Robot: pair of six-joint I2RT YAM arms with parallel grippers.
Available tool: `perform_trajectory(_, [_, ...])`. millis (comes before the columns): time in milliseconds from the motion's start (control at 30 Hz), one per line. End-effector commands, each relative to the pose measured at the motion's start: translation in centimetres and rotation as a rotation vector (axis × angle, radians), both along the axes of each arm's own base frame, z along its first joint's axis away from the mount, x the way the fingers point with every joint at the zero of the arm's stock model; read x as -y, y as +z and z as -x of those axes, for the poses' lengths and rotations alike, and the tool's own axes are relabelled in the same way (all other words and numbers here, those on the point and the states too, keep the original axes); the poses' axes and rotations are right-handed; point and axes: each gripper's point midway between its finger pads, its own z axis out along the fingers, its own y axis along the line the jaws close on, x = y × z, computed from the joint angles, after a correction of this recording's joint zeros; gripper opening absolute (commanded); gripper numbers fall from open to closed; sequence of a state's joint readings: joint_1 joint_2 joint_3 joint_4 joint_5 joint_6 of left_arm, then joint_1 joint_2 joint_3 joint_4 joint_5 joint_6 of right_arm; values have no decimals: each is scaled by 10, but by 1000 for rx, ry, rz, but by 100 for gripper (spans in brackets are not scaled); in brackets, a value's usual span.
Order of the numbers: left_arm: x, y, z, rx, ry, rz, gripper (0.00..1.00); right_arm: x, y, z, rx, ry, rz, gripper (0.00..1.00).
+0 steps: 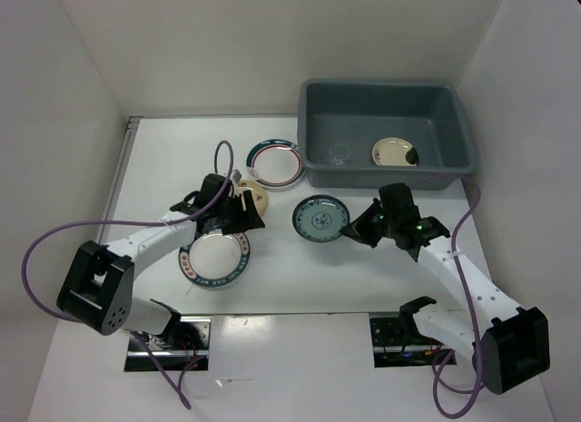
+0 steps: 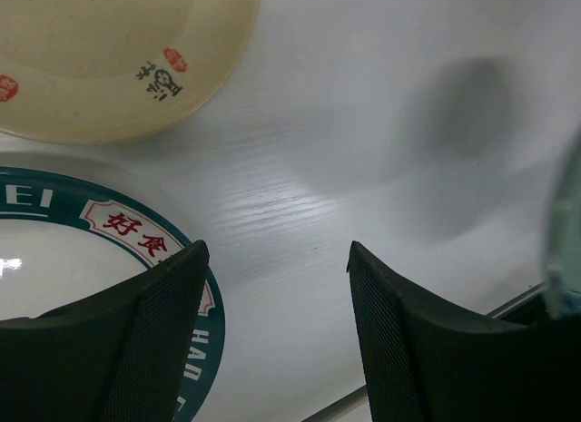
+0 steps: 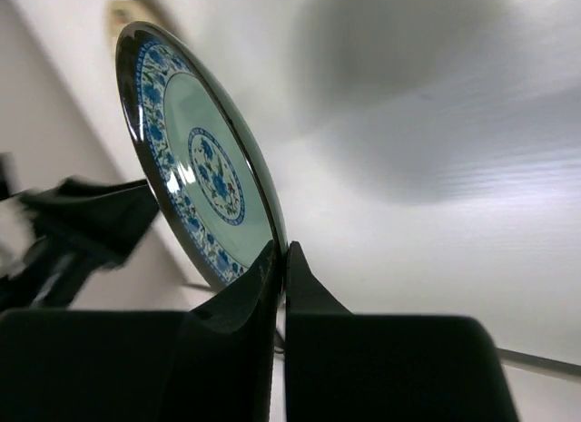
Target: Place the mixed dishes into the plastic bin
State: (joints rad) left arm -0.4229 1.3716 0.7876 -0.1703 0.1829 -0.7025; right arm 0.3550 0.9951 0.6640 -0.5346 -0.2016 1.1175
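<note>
Your right gripper [image 3: 280, 259] clamps its jaws on the small teal plate [image 3: 195, 168] near the plastic bin [image 1: 381, 178], while your left gripper [image 2: 274, 251], farther from it, has jaws open.

On the teal rim of the white plate [image 2: 64, 201], just beside the left claw [image 2: 274, 251], a white label bears the red characters 好食. The white letters "EI" stand further left on this rim, and "HA" stands lower, at the claw. The beige plate [image 2: 100, 50], ahead of the claw, carries red seal marks and dark characters, too small to read.
</note>
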Motion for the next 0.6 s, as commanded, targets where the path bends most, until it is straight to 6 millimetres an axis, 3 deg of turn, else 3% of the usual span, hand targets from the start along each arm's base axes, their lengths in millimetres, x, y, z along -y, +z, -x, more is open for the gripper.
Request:
perform_trajectory(0, [1,4,-12,22,-12,-27,71,-25,72,-24,162,42,-136,0])
perform_trajectory(33, [3,10,-16,43,-20,-27,71,-26,81,-33,188,37,-152,0])
perform_trajectory(100, [1,3,-18,20,-22,-55,72,-18,114,-64,292,4,-161,0])
perform_trajectory(133, [1,1,-19,13,-33,-68,72,-17,112,-80,282,-3,-153,0])
perform_trajectory(167, [2,4,-22,13,-33,-68,73,-14,135,-96,342,-5,-157,0])
perform_trajectory(233, [2,2,-25,17,-34,-80,73,4,141,-131,369,-66,-143,0])
perform_trajectory(267, [2,-1,-25,7,-34,-84,73,12,158,-144,416,-73,-127,0])
perform_trajectory(300, [2,1,-26,9,-34,-84,73,32,164,-161,441,-124,-105,0])
perform_trajectory(467, [3,0,-27,-5,-28,-83,75,93,157,-224,451,-247,12,0])
perform_trajectory(567, [0,2,-32,14,-35,-111,75,130,150,-248,454,-306,84,0])
